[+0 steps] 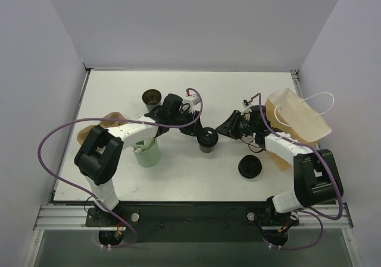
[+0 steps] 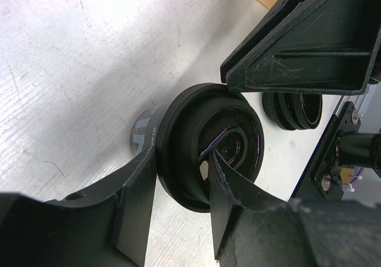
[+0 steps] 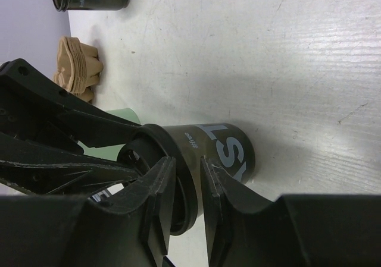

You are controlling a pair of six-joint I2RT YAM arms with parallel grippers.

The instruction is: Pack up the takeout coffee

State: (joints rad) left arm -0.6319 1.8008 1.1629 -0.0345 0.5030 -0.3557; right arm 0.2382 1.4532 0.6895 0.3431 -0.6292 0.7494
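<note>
The takeout coffee [image 1: 207,140] is a short black cup standing mid-table with a black lid on top. In the left wrist view, the cup [image 2: 196,136] has its rim between my left gripper's [image 2: 178,160] fingers, one on the outer wall and one in the lid's recess. My left gripper [image 1: 196,129] reaches it from the left. In the right wrist view, my right gripper [image 3: 187,166] is pinched narrowly over the rim of the cup [image 3: 229,151] from the other side. My right gripper [image 1: 225,129] is at the cup's right edge.
A second flat black lid [image 1: 250,167] lies near the front right. A black cup with a brown inside [image 1: 152,97] stands at the back. A green cup [image 1: 147,153] stands under the left arm. A tan paper bag [image 1: 297,121] with white handles lies at the right, and a brown cup carrier [image 1: 98,127] at the left.
</note>
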